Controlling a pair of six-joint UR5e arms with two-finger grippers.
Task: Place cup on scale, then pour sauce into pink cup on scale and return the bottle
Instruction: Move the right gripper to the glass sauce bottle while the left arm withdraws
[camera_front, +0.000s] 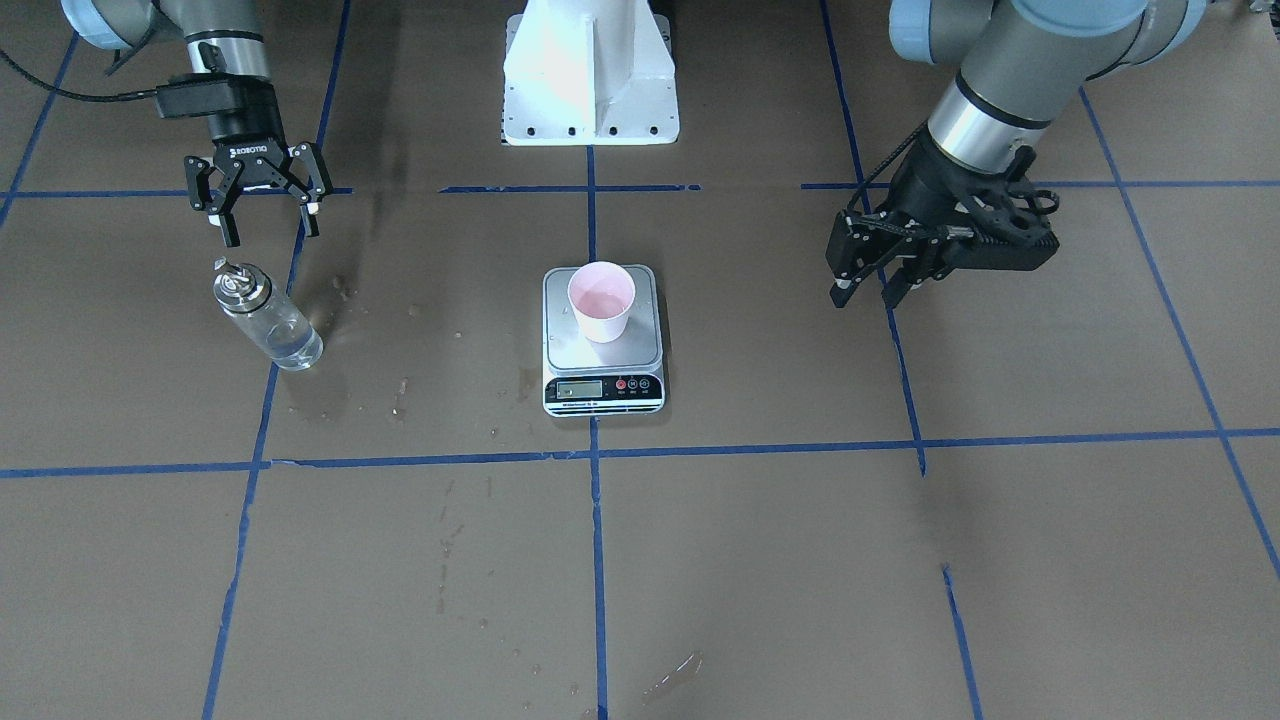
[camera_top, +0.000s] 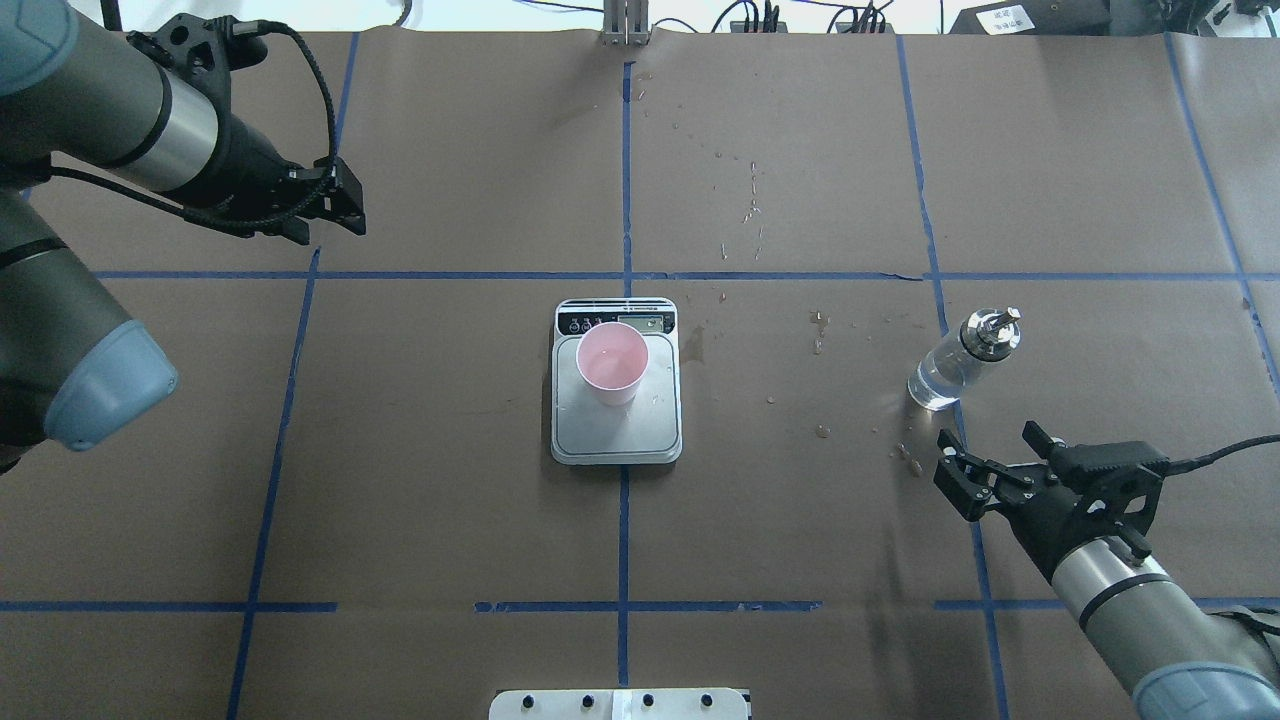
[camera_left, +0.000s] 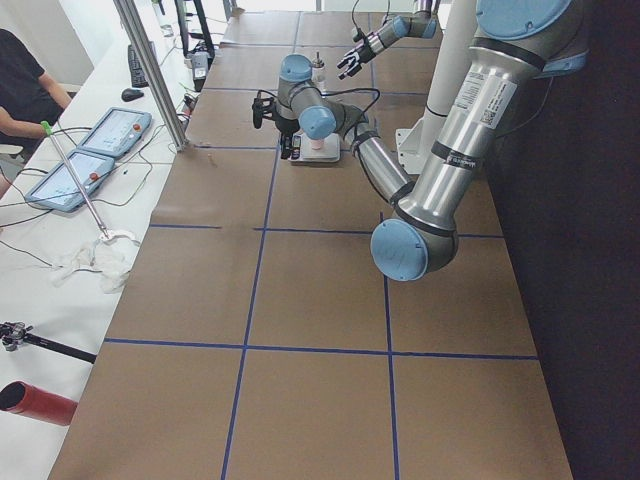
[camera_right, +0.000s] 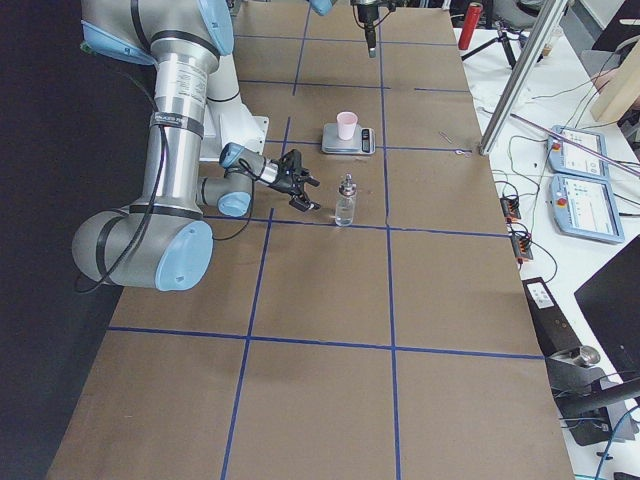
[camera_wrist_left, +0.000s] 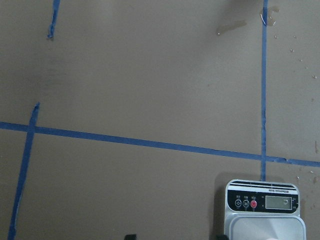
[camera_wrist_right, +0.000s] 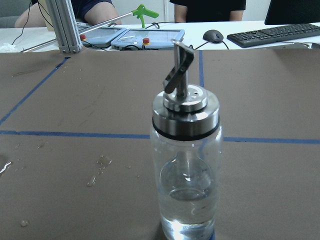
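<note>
Front view: cup sits on the scale mid-bench, bottle upright well out at its 9 o'clock, right gripper just off the cap at 12, fingers wide. Left gripper hangs at 3, fingers apart I think, the angle's poor. Right wrist view: a shallow pool of sauce, droplets around. Worry: a finger clips the tall spout and topples it, or wet glass slips.
</note>
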